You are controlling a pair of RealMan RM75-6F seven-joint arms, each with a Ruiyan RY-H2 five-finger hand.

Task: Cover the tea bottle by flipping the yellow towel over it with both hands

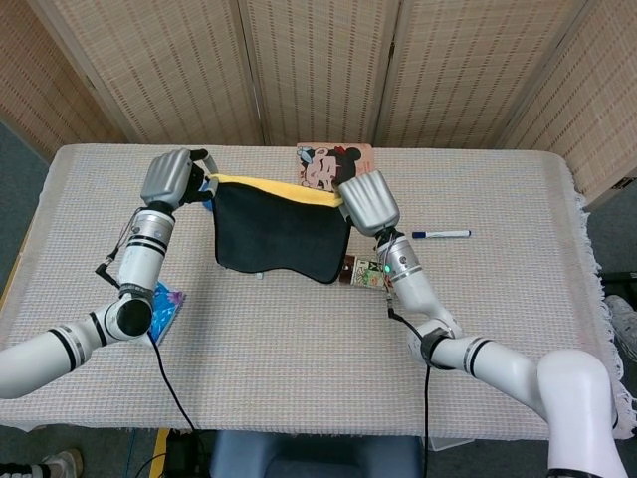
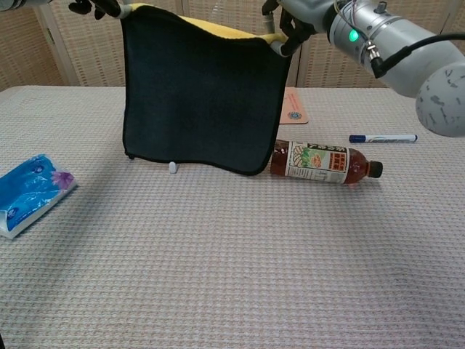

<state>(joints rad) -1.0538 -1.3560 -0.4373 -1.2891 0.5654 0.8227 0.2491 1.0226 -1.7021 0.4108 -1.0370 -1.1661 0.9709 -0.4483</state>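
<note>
Both hands hold the towel [image 2: 200,94] up by its top corners, the left hand [image 1: 170,177] pinching one corner and the right hand [image 1: 359,200] the other, so it hangs like a curtain above the table [image 2: 232,276], dark side toward the chest camera, yellow showing along the top edge. The bottle [image 2: 323,163] lies on its side on the table, cap pointing right, its base just behind the towel's lower right corner. A pen [image 2: 382,138] lies beyond it, a blue packet [image 2: 29,190] far left, a card [image 1: 328,163] at the back.
</note>
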